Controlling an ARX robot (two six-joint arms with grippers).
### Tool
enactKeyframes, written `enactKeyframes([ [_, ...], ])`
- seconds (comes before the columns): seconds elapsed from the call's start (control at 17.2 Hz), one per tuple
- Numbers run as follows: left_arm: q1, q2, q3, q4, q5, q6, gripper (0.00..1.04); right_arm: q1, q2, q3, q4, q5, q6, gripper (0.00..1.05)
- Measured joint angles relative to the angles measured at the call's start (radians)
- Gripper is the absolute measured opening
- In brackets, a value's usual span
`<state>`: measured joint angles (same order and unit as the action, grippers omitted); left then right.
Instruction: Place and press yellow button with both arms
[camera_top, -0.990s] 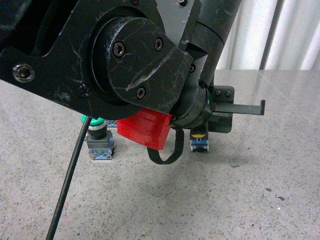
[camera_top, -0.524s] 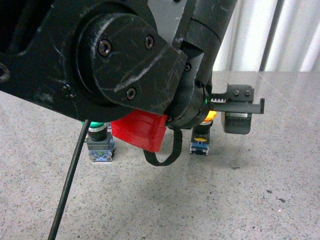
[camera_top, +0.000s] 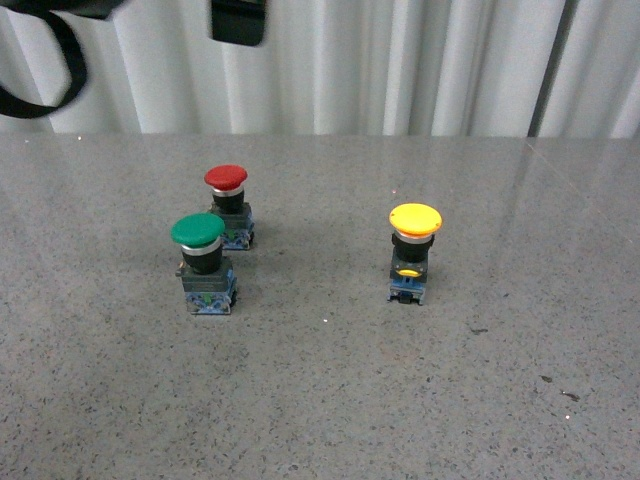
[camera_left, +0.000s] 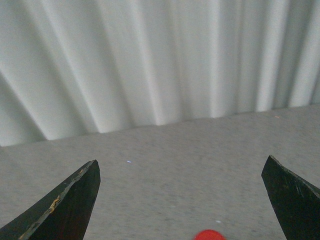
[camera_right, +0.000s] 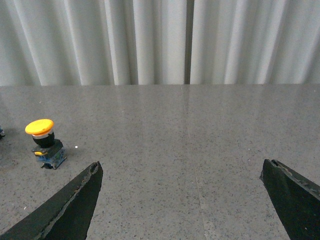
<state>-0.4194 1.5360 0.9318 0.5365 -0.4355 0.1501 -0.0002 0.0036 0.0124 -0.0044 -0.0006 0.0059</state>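
The yellow button (camera_top: 413, 250) stands upright on the grey table, right of centre in the front view, with nothing touching it. It also shows in the right wrist view (camera_right: 44, 142), far off to one side of my right gripper (camera_right: 182, 162), which is open and empty above bare table. My left gripper (camera_left: 182, 160) is open and empty, with a red cap (camera_left: 210, 235) just at the frame edge between its fingers. In the front view only a black arm part (camera_top: 238, 20) and a black cable loop (camera_top: 40, 70) show at the top edge.
A red-capped button (camera_top: 227, 200) and a green-capped button (camera_top: 200, 262) stand close together left of centre. A white pleated curtain (camera_top: 400, 60) runs along the table's far edge.
The black arm with the red block that filled the front view has lifted up and out of it, uncovering all three buttons. The yellow button stands free where the gripper was.
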Motion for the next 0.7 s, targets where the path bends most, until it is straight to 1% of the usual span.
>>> enactKeyframes([
  [0.06, 0.051, -0.101, -0.066, 0.008, 0.032, 0.011, 0.95, 0.0, 0.0, 0.0, 0.0, 0.0, 0.0, 0.98],
  [0.12, 0.121, -0.268, -0.183, -0.061, 0.135, -0.052, 0.81, 0.0, 0.0, 0.0, 0.0, 0.0, 0.0, 0.98],
  [0.29, 0.184, -0.42, -0.297, -0.128, 0.203, -0.092, 0.7, 0.0, 0.0, 0.0, 0.0, 0.0, 0.0, 0.98],
  [0.41, 0.222, -0.514, -0.371, -0.137, 0.23, -0.104, 0.63, 0.0, 0.0, 0.0, 0.0, 0.0, 0.0, 0.98],
  [0.47, 0.261, -0.62, -0.452, -0.113, 0.241, -0.125, 0.53, 0.0, 0.0, 0.0, 0.0, 0.0, 0.0, 0.98],
  [0.52, 0.271, -0.684, -0.501, -0.085, 0.265, -0.135, 0.42, 0.0, 0.0, 0.0, 0.0, 0.0, 0.0, 0.98],
  [0.64, 0.289, -0.743, -0.597, -0.067, 0.311, -0.143, 0.2, 0.0, 0.0, 0.0, 0.0, 0.0, 0.0, 0.98],
  [0.7, 0.308, -0.763, -0.65, -0.066, 0.321, -0.143, 0.08, 0.0, 0.0, 0.0, 0.0, 0.0, 0.0, 0.98],
])
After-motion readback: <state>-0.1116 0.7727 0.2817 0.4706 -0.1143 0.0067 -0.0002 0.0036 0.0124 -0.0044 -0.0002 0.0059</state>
